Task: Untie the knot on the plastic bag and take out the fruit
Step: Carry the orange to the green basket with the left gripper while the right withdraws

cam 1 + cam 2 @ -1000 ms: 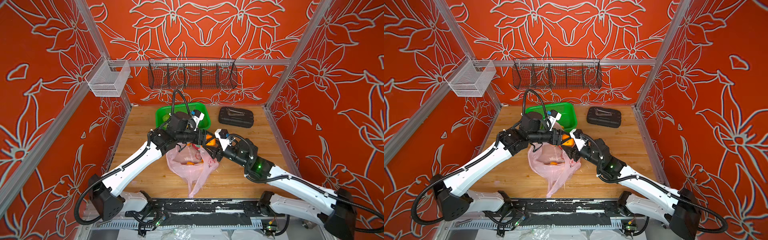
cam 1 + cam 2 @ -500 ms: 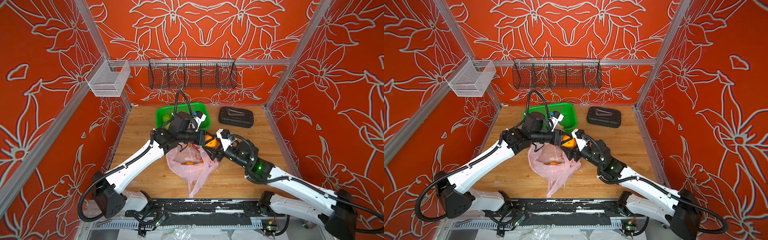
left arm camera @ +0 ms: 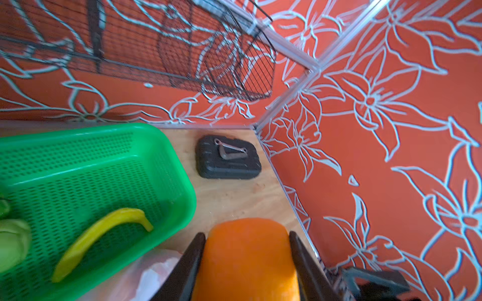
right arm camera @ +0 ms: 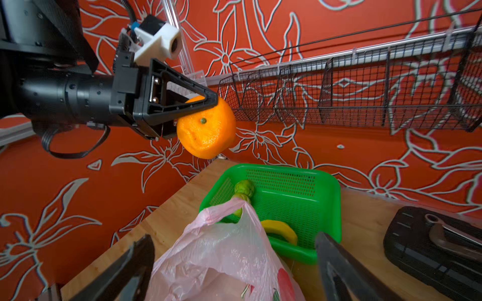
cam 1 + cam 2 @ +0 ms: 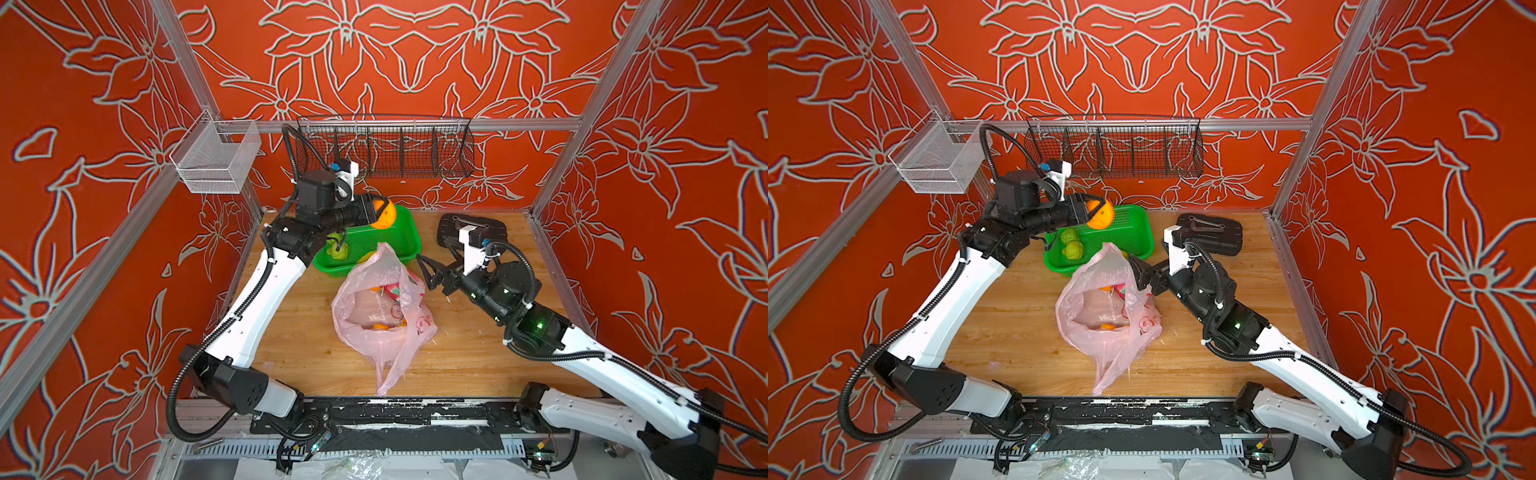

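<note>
Above the green basket (image 5: 386, 237) (image 5: 1129, 232) at the back of the bench (image 5: 291, 332), the left arm (image 5: 266, 291) holds an orange (image 5: 384, 214) (image 5: 1100, 215) in the air. The left jaws are partly closed and press on either side of the fruit, as the left wrist view (image 3: 246, 258) and the right wrist view (image 4: 206, 127) both show. Two green apples (image 5: 337, 249) (image 5: 1072, 245) lie at the basket's left end, and a banana (image 3: 104, 229) (image 4: 280, 229) lies on its floor.

Just in front of the basket sits the plastic bag (image 5: 382, 316) (image 5: 1108, 316), pale pink and crinkled. Its mouth is open upward, one edge stands up in a peak, and a loose tail of plastic trails toward the front of the bench. Through the film, another orange (image 5: 380, 327) (image 5: 1108, 327) shows low in the bag, and a pink-red fruit (image 5: 395, 289) (image 5: 1121, 289) shows near its upper right side.

The right arm (image 5: 507, 291) reaches in from the right. The right jaws are spread wide and hold nothing. They sit just beside the bag's upper right edge, and the pictures do not show whether they touch the plastic. A black case (image 5: 490, 230) (image 5: 1208, 232) lies at the back right of the bench, apart from the basket.
</note>
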Motion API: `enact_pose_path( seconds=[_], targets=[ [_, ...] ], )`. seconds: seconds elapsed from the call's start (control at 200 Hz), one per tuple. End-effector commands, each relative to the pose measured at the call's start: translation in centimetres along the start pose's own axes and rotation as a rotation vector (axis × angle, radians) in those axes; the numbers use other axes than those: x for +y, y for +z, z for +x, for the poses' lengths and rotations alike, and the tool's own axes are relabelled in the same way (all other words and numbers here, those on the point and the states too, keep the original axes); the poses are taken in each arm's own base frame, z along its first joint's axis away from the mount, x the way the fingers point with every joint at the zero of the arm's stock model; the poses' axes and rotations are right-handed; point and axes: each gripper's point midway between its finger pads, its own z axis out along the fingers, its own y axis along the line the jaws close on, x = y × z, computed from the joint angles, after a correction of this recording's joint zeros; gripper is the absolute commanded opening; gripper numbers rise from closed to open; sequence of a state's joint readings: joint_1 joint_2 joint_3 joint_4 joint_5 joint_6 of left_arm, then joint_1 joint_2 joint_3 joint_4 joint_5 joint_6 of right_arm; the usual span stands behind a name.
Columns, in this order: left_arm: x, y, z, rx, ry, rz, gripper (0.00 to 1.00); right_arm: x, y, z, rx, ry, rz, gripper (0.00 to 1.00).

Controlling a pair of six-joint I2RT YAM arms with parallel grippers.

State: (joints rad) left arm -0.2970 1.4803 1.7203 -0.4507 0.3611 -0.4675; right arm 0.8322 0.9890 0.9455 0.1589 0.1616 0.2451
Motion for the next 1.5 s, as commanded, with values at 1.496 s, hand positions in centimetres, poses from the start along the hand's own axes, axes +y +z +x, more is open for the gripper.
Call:
enact_pose_path(
  seconds=[1.496],
  targets=[
    [34.7,17.4,7.8,0.03,-0.534,-0.509,0.38,-3.8,2.8,2.8,0.158,0.072,0.217,0.97]
  ],
)
